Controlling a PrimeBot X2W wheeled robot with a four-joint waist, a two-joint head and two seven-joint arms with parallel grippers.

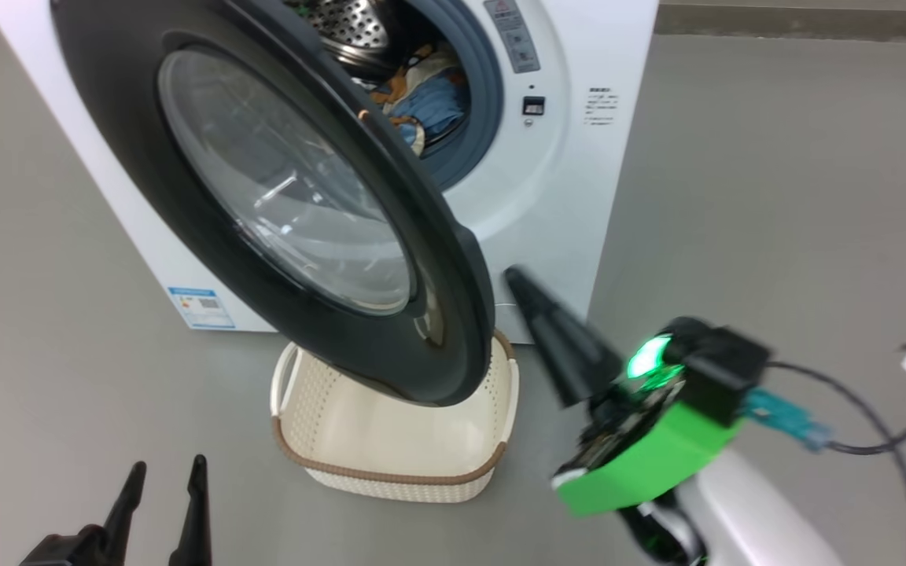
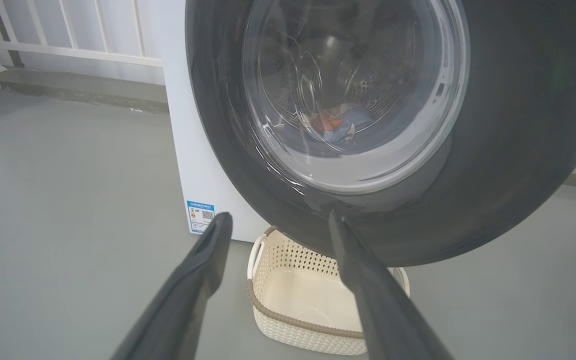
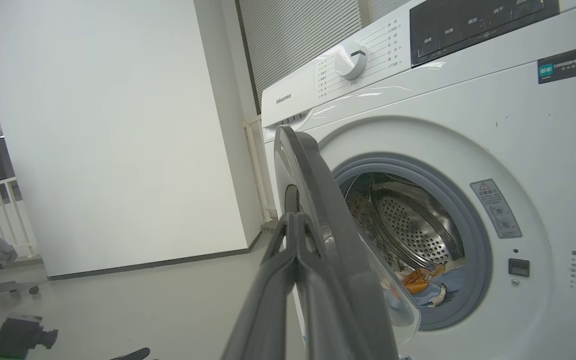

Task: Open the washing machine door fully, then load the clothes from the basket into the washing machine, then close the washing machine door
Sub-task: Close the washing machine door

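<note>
With the clothes inside the washing machine and the basket in front of it, the door needs closing: the right gripper, fingers pressed together at the door's free edge, should push steadily towards the machine, with the spread left gripper kept back

Half-open door swings across the drum, leaving a gap at its right edge. Basket sits on the floor below the door, with open floor on either side.

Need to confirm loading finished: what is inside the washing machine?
Blue and orange clothes lie at the bottom of the drum; the washing machine door hides the drum's left side.
</note>
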